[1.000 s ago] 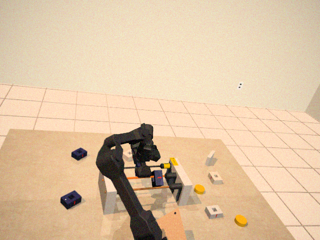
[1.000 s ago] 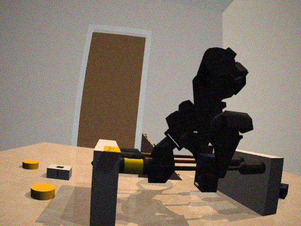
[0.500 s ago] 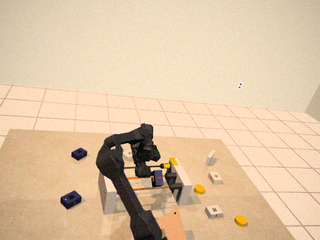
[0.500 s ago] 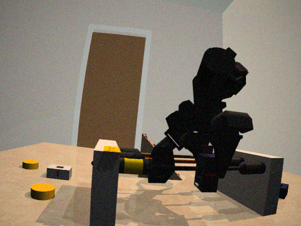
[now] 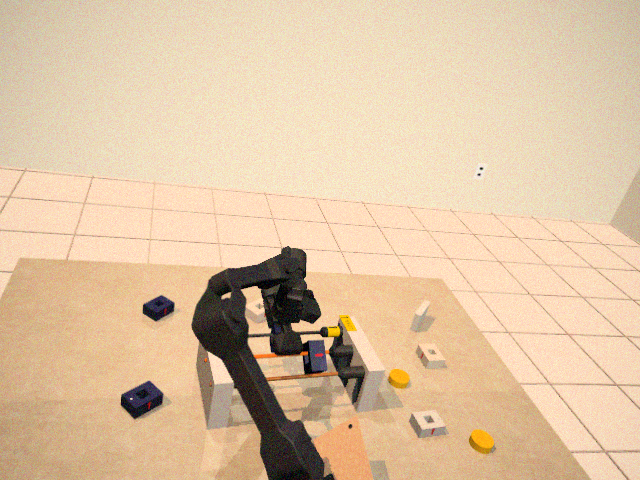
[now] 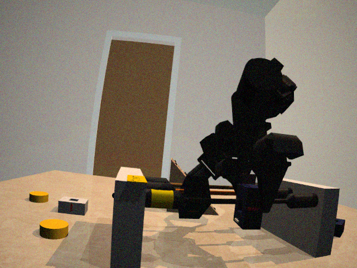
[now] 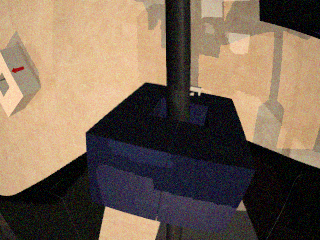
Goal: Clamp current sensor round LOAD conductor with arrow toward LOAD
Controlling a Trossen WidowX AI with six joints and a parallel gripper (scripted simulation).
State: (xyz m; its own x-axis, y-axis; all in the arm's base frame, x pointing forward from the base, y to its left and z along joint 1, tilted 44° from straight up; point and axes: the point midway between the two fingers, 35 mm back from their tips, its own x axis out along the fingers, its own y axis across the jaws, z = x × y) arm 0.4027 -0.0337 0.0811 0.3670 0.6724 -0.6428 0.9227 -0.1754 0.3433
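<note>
The navy current sensor sits round the black conductor, which runs through its window. This conductor carries the yellow LOAD marker band. My gripper is open round the sensor. In the wrist view the sensor's halves look together, with a seam on the near face; a small pale strip shows at its lower edge in the exterior view. A red mark shows on its side, but its arrow direction is too small to tell. In the top view the sensor shows beside the gripper.
White end walls hold the conductors. Navy blocks, white blocks, yellow discs and a tilted board stand around.
</note>
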